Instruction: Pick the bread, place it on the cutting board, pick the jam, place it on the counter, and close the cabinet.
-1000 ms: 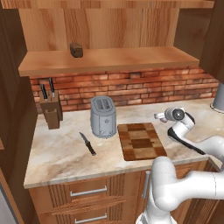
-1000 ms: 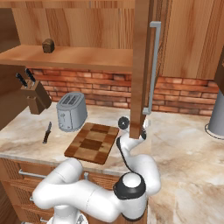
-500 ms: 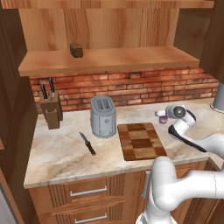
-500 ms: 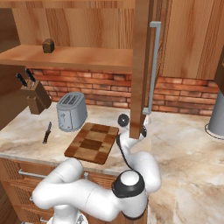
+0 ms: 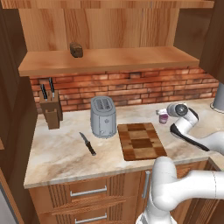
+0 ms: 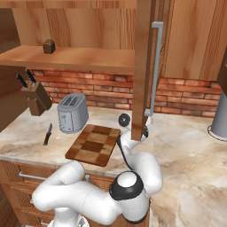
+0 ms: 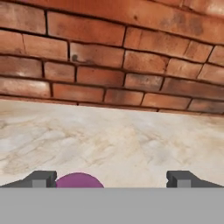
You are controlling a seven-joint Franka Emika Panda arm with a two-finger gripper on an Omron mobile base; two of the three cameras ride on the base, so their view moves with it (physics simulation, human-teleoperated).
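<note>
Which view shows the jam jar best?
The left base view: the jam stands whole on the counter beside the gripper. The hand view shows its purple top at the bottom edge.

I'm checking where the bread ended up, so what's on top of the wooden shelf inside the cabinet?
The bread sits alone on the cabinet shelf, toward its left end. The shelf's right end is covered by the open door in the right base view.

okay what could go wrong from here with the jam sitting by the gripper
1. The jam stands on the counter right beside the open fingers; a sideways move could tip it.
2. The bread sits on the shelf, not the cutting board.
3. The cabinet door is open above the arm and could be struck.
</note>
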